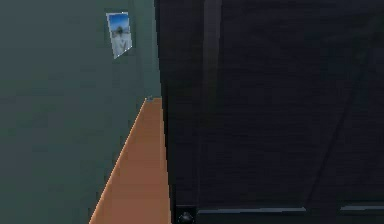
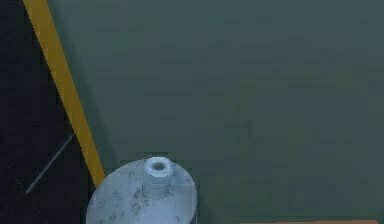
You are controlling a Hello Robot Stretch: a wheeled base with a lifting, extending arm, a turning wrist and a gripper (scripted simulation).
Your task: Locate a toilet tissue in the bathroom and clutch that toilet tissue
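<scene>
Dark door (image 1: 280, 100): near-black, flat and matte, with faint upright panel lines; it stood closest, across the forward view's right.
Floor (image 1: 135, 170): smooth orange-brown, one narrowing strip between the door and the wall.
Wall (image 1: 60, 110): plain grey-green, smooth and even.
Picture (image 1: 118, 34): one, small and rectangular, pale blue and white, hung high on the wall.
Vessel (image 2: 140, 200): one, rounded, pale blue-white with dark speckles, with a short cylindrical neck (image 2: 158, 175) on top; it sat at the arm side view's bottom edge, before the grey-green wall.
Yellow strip (image 2: 65, 90): one, straight and slanting, between a dark panel (image 2: 25, 140) and the wall.
Gripper: its state could not be told.
Toilet tissue: its place, and how it lay relative to the gripper, could not be told.
</scene>
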